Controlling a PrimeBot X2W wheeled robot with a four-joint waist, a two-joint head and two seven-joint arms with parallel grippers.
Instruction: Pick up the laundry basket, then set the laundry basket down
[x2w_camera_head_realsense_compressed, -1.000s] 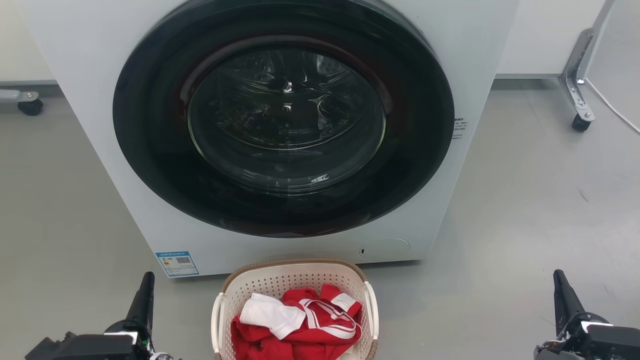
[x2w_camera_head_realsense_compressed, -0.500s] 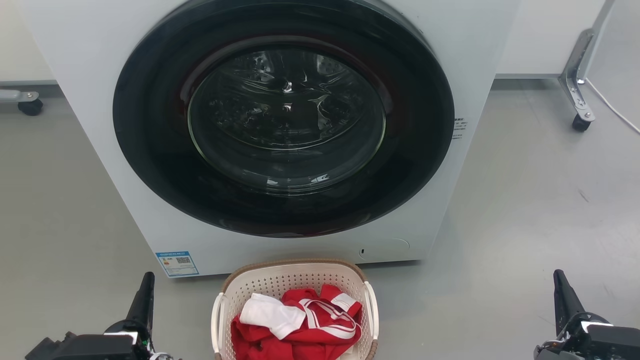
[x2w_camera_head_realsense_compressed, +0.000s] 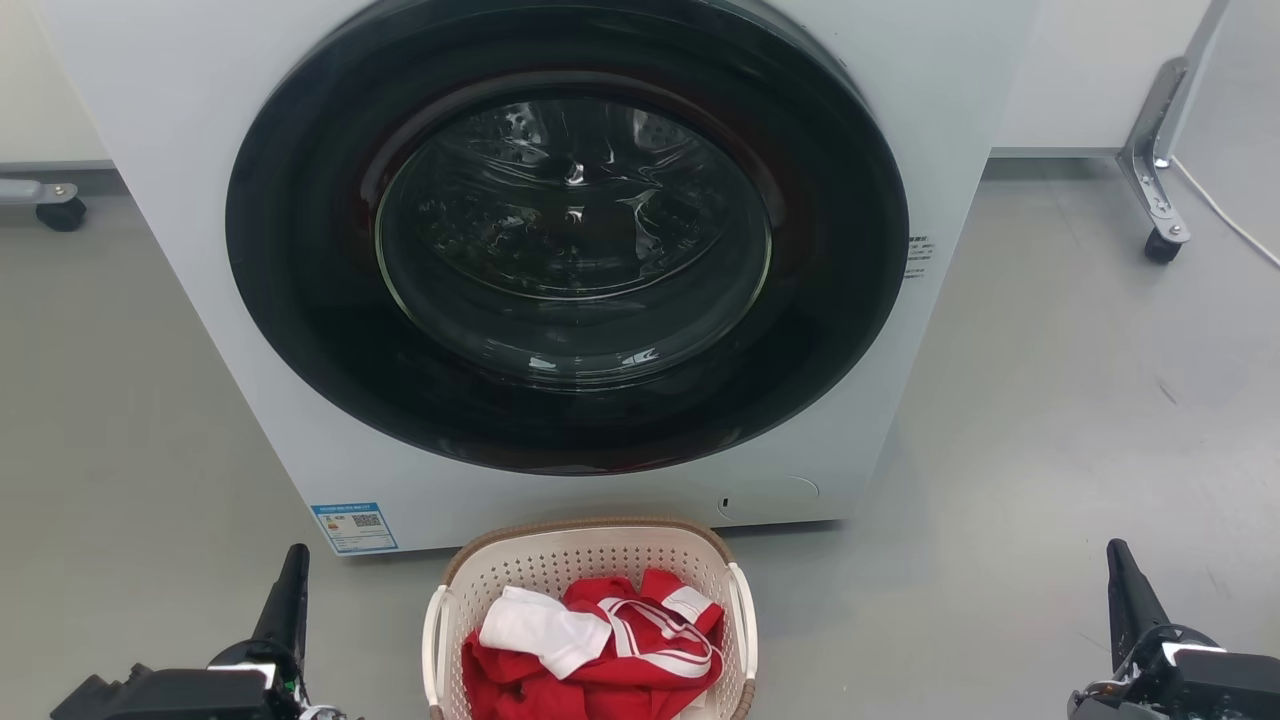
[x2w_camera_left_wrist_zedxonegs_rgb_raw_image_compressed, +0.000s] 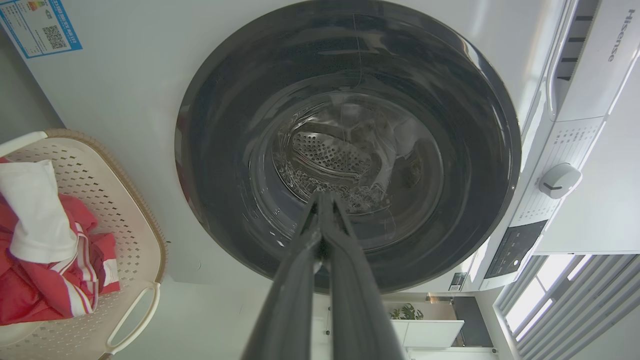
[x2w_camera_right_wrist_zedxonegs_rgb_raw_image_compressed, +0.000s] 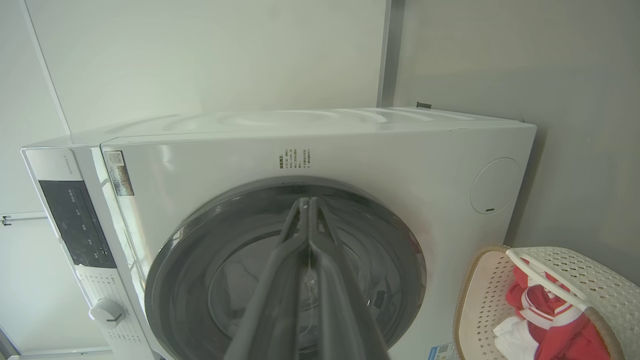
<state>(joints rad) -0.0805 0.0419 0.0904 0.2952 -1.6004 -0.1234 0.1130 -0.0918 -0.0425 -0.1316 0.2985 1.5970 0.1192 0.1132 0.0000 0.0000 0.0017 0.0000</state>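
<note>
In front of the washing machine (x2w_camera_head_realsense_compressed: 480, 505), the laundry basket (x2w_camera_head_realsense_compressed: 590, 560) has its near end cut off by the head view's bottom edge, and red and white clothes (x2w_camera_head_realsense_compressed: 600, 650) hide its floor. The washing machine's top runs past the upper edge. The print on the blue label (x2w_camera_head_realsense_compressed: 354, 526) at its lower left corner is too small to read.
</note>
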